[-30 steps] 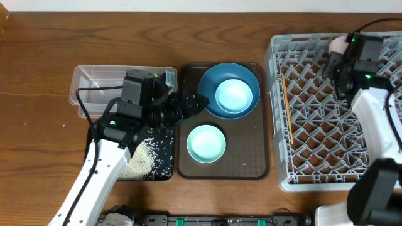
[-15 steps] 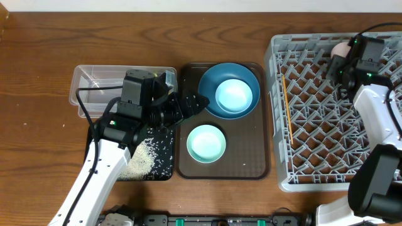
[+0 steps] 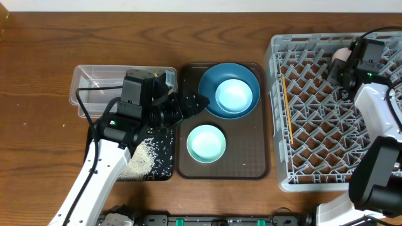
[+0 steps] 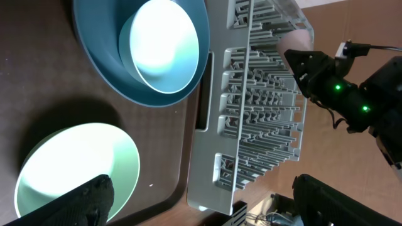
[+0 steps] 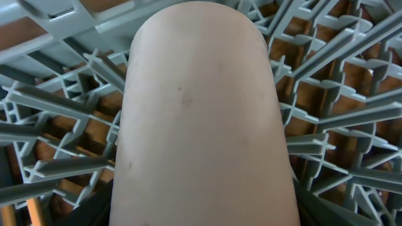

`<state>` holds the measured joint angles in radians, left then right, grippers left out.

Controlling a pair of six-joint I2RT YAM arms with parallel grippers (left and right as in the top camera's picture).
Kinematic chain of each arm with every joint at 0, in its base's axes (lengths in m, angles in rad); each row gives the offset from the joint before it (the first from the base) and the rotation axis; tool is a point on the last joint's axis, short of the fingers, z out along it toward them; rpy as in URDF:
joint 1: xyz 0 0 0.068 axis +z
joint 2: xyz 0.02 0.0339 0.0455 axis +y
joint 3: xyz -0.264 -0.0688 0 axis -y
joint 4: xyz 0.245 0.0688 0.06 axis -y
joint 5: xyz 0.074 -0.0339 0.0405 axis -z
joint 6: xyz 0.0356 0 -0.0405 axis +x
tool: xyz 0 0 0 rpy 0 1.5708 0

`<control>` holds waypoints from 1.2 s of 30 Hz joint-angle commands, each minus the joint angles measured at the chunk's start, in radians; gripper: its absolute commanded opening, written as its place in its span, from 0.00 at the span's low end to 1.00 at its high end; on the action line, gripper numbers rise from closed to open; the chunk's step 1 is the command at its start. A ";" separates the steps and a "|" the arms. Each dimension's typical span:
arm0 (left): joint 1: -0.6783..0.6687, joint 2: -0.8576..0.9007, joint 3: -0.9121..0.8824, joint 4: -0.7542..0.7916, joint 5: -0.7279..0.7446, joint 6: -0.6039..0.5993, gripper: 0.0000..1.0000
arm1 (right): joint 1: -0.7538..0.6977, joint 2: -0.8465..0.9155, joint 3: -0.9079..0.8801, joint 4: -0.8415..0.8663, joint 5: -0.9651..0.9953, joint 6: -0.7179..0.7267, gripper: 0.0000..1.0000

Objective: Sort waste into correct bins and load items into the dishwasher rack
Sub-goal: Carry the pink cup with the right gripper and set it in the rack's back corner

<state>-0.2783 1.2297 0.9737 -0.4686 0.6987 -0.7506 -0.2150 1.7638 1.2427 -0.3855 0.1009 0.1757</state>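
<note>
My right gripper (image 3: pixel 347 63) is shut on the pink cup (image 3: pixel 341 54) over the far part of the grey dishwasher rack (image 3: pixel 314 125); the cup (image 5: pixel 201 113) fills the right wrist view above the rack's pegs (image 5: pixel 56 107). My left gripper (image 3: pixel 196 102) is open and empty, hovering beside the dark-blue plate (image 3: pixel 210 81) that holds the light-blue bowl (image 3: pixel 234 95). The mint-green bowl (image 3: pixel 206 142) sits nearer on the brown tray. In the left wrist view I see the plate (image 4: pixel 107 63), light-blue bowl (image 4: pixel 160 41) and mint bowl (image 4: pixel 75 169). Rice (image 3: pixel 146 157) lies in the black tray (image 3: pixel 164 168). The clear tub (image 3: pixel 94 85) stands far left.
The brown serving tray (image 3: pixel 251 157) lies between the bins and the rack. A thin yellow stick (image 3: pixel 287 107) lies in the rack's left side. The left arm covers much of the black tray. Tissue and wrapper are out of view.
The right gripper with the pink cup has moved down and a little nearer over the rack. The left arm has not moved.
</note>
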 commanded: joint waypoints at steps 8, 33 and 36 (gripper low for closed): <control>0.003 -0.001 0.008 -0.002 -0.011 0.017 0.94 | -0.002 0.002 0.010 0.001 -0.002 0.011 0.72; 0.003 -0.001 0.008 -0.002 -0.012 0.018 0.94 | -0.001 -0.307 0.020 -0.138 -0.678 0.011 0.93; 0.003 -0.001 0.008 -0.002 -0.012 0.017 0.94 | -0.001 -0.333 0.020 -0.229 -0.747 0.011 0.99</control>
<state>-0.2783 1.2297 0.9737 -0.4686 0.6983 -0.7506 -0.2150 1.4445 1.2499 -0.5606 -0.4583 0.1802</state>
